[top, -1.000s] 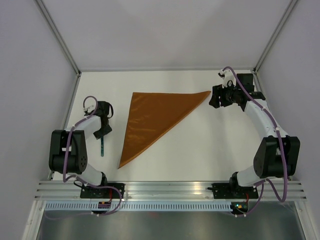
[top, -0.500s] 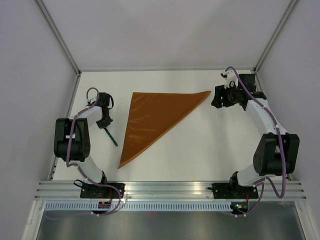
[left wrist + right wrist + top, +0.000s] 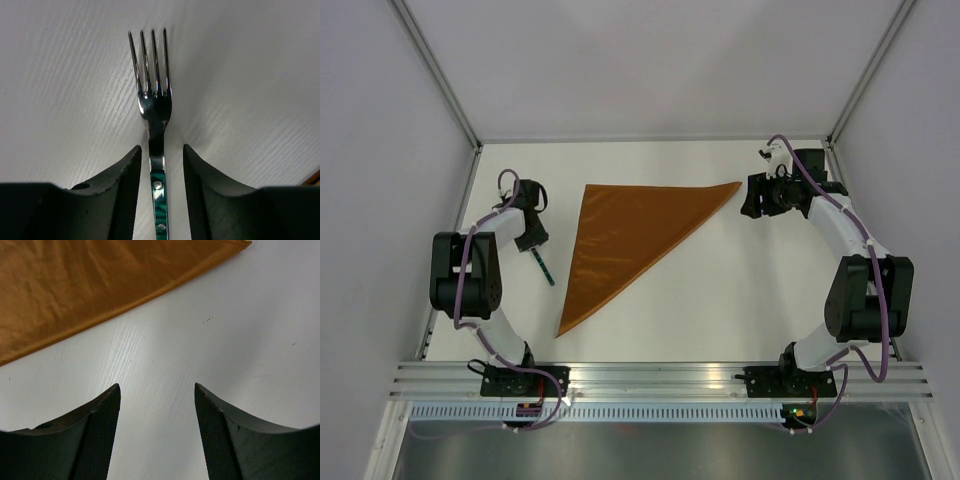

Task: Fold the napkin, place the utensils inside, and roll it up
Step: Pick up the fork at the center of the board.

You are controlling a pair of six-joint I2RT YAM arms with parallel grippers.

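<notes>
— Where do we stand with the napkin (image 3: 625,235)?

— We see it folded into a triangle, flat at the middle of the white table (image 3: 740,300), its long point toward the near edge. By our reading, step one is done.

— And the utensils?

— Only a fork (image 3: 156,107) shows, left of the cloth and apart from it, between the left gripper's (image 3: 161,146) narrowed jaws; we cannot tell whether they pinch it. The right gripper (image 3: 156,385) hangs near the far right corner, jaws spread, empty. Loading and rolling are not yet done.
</notes>
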